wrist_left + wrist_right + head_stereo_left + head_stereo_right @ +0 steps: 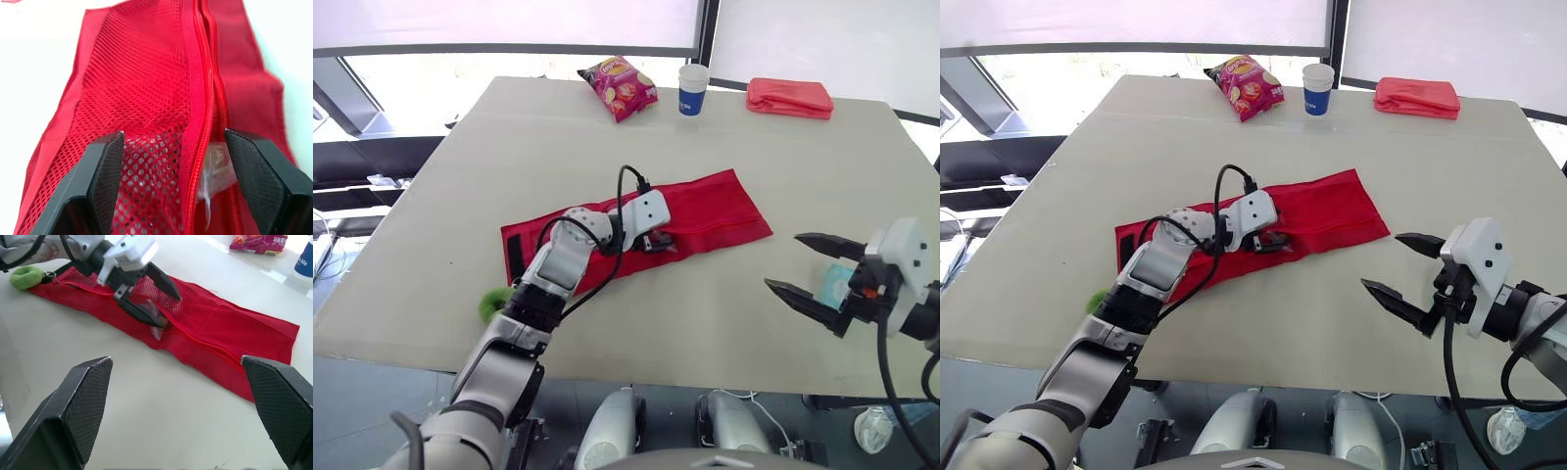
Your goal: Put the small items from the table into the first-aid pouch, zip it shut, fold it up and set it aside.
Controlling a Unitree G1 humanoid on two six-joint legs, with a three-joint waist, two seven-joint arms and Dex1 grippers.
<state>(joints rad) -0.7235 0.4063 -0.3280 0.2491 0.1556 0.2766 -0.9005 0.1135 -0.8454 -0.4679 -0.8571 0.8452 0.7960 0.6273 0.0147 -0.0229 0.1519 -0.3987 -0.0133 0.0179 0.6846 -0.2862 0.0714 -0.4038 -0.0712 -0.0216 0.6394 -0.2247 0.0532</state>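
Left pincer [663, 243] agape over pouch [717, 211]

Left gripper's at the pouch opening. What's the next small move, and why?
Probably nudge the clear-wrapped item further inside the red pouch. The left gripper stands open astride the unzipped zipper, and the item lies right at that slit, likely blocking zipping.

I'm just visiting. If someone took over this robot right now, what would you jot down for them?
Left claw: open, over the red pouch at its unzipped slit, where a clear-wrapped item lies.
Right claw: open, empty, hovering clear of the pouch, a pale blue packet beside it.
A green round item lies at the pouch's other end.
To do: load the loose items, zip, fold, set aside.
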